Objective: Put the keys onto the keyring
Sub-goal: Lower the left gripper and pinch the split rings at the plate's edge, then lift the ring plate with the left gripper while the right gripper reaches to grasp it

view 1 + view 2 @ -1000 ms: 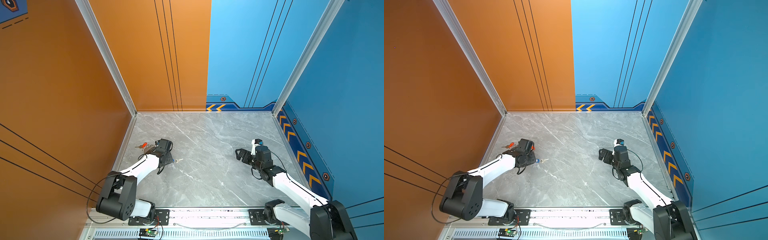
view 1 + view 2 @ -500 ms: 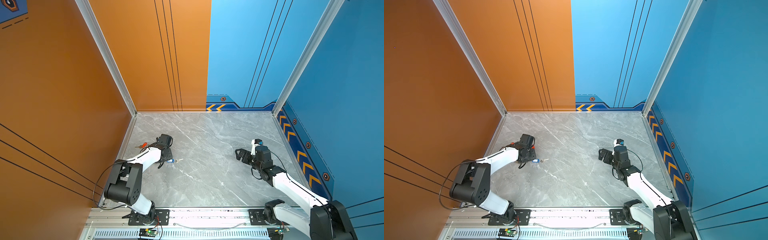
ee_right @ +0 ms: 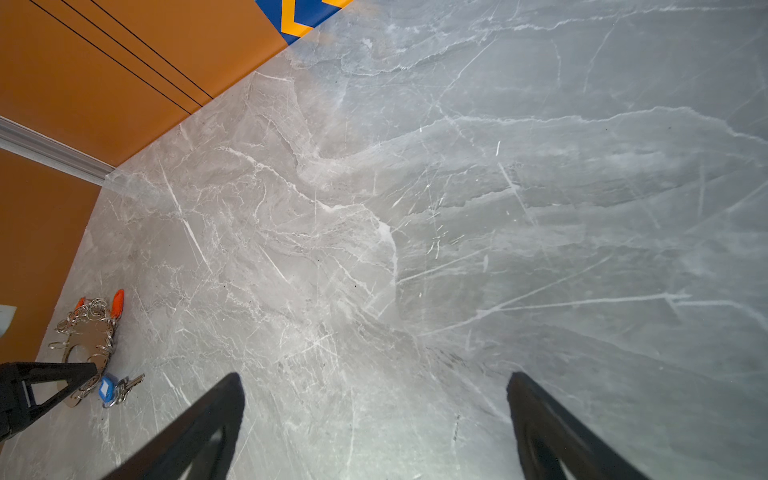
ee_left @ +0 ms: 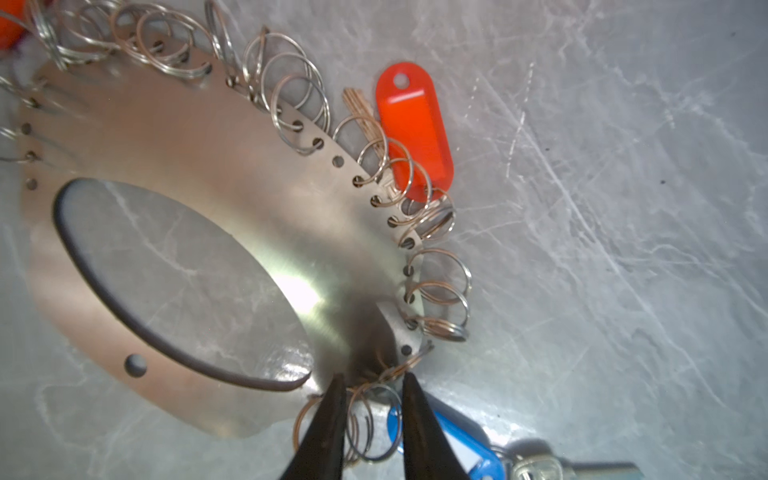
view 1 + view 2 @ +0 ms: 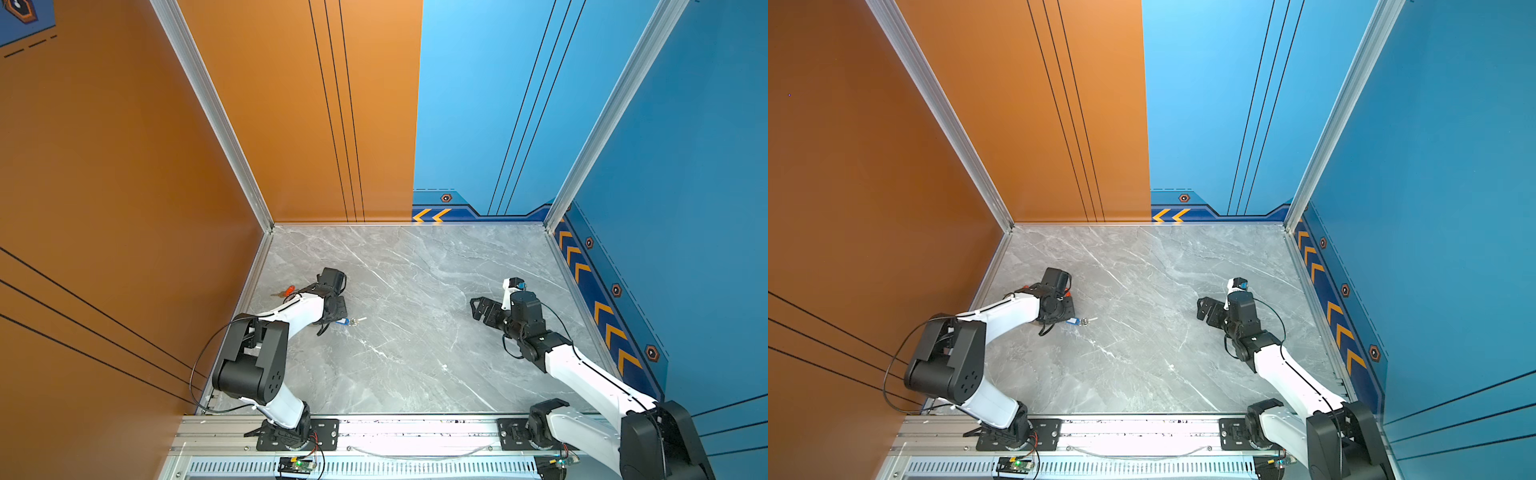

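The keyring [image 4: 187,137], a flat grey plate with an oval hole and several split rings round its rim, lies on the marble near the left wall. My left gripper [image 4: 372,376] stands at its rim, jaws a narrow gap apart, with one split ring [image 4: 374,453] filling that gap. A blue-tagged key [image 4: 457,444] lies right beside the fingers, also visible in both top views [image 5: 347,321] [image 5: 1077,321]. A red-tagged key [image 4: 413,129] rests against the rim. My right gripper [image 3: 374,376] hovers open and empty over bare marble, far to the right [image 5: 482,307].
The orange side wall [image 5: 124,208] is close behind the keyring. From the right wrist view the keyring [image 3: 85,340] shows small, with two red tags [image 3: 118,302] at its far end. The aluminium rail [image 5: 374,432] runs along the front edge.
The left arm's elbow has swung up and its wrist has turned, while the gripper stayed at the keyring's rim. The right arm has not moved.
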You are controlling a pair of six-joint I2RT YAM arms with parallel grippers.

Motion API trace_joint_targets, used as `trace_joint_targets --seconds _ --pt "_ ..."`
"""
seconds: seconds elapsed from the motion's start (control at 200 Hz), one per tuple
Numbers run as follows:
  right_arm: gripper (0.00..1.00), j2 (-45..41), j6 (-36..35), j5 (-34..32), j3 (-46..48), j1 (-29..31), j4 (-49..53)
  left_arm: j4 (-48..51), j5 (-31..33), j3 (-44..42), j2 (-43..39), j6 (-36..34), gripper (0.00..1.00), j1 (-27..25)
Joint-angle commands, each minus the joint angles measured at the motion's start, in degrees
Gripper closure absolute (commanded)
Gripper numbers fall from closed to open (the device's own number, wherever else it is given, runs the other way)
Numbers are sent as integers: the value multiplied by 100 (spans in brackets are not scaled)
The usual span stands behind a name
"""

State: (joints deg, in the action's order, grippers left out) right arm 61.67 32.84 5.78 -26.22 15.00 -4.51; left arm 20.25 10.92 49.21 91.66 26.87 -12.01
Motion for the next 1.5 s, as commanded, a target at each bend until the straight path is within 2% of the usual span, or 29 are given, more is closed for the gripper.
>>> trace_joint_targets --seconds 0.0,0.19,0.4,0.636,1.126,1.246,1.496 --pt "1 47 -103 -49 -175 40 135 -73 -61 130 49 -160 75 37" --pt "1 65 -103 -51 -181 41 135 -72 202 206 11 -299 70 -34" --pt "0 91 -102 -42 -183 51 131 -122 277 264 158 -428 69 -93" --pt "0 86 -111 -38 -194 48 144 -153 140 335 403 -464 75 -106" --pt "0 126 -111 -41 -198 57 144 -159 235 300 272 -471 92 -192" --pt "0 126 -111 -51 -200 60 140 -153 380 282 109 -556 100 -287" --pt "1 240 -96 85 -182 100 -63 -178 922 94 -970 -996 100 -697"
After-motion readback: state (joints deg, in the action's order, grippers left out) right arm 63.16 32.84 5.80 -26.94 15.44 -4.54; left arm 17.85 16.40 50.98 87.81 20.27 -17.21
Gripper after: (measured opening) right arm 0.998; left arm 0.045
